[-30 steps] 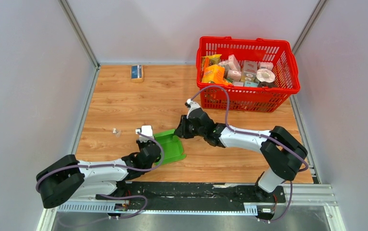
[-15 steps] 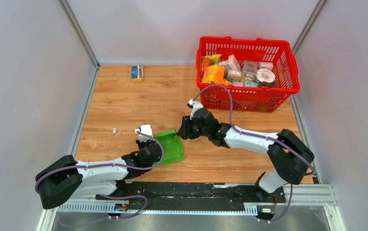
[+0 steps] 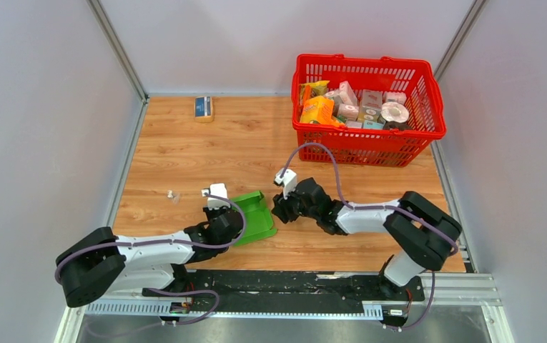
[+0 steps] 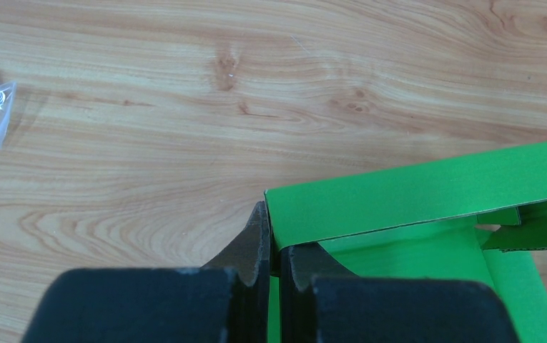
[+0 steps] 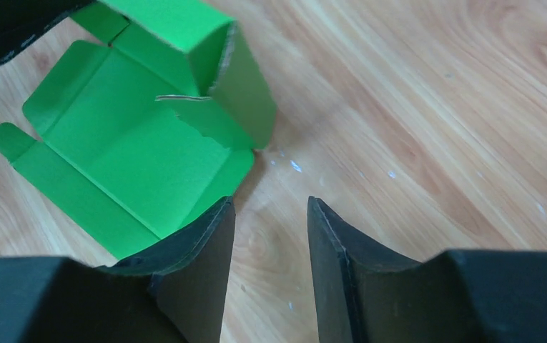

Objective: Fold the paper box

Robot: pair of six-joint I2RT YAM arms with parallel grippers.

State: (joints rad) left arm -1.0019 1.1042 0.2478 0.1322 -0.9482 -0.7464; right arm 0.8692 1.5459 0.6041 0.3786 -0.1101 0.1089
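– Paper box: where is it sitting?
– On the counter, between the two arms. The left fingers are pressed together on the corner of one raised wall, pinching the card. The right fingers are spread and hold nothing, low over bare wood just beside the box's opposite flap.
– What could spoil it from here?
– One corner pinch is a pivot, I'd say. If the right fingers push a flap off-centre, the box may swing round that pinch, or the thin card may buckle away from its crease. The flap nearest them looks ragged-edged, and a fingertip catching it could tear it.
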